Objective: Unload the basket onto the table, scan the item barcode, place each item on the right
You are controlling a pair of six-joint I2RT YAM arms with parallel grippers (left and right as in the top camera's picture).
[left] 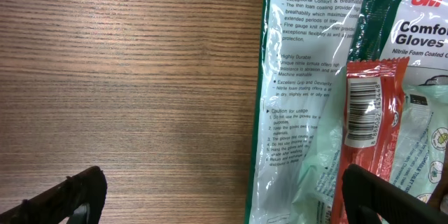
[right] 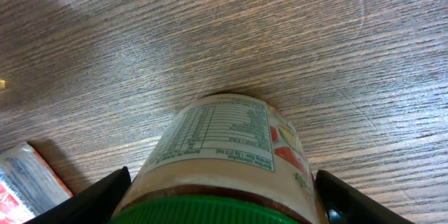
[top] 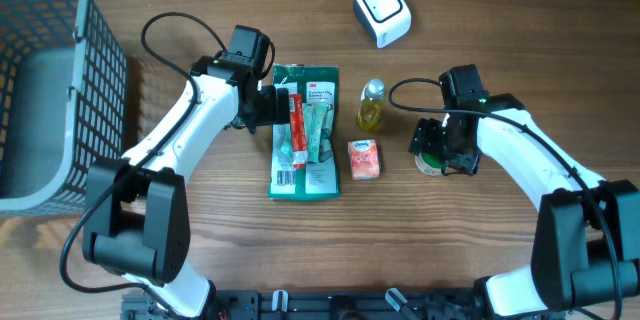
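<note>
A white barcode scanner [top: 382,10] sits at the back of the table. A green glove pack [top: 312,165] lies flat with a red packet [top: 296,130] on top. The red packet's [left: 371,136] barcode faces up. My left gripper [top: 272,105] hovers open over the glove pack's [left: 308,77] left edge; in the wrist view the left gripper [left: 224,196] has one finger over bare wood and the other over the red packet. My right gripper [top: 434,155] is shut on a green-lidded jar [right: 224,140] standing on the table, a finger against each side.
A small yellow oil bottle [top: 371,105] and an orange carton [top: 364,158] lie between the two grippers. A grey wire basket [top: 40,80] fills the far left. The orange carton's corner [right: 28,182] shows left of the jar.
</note>
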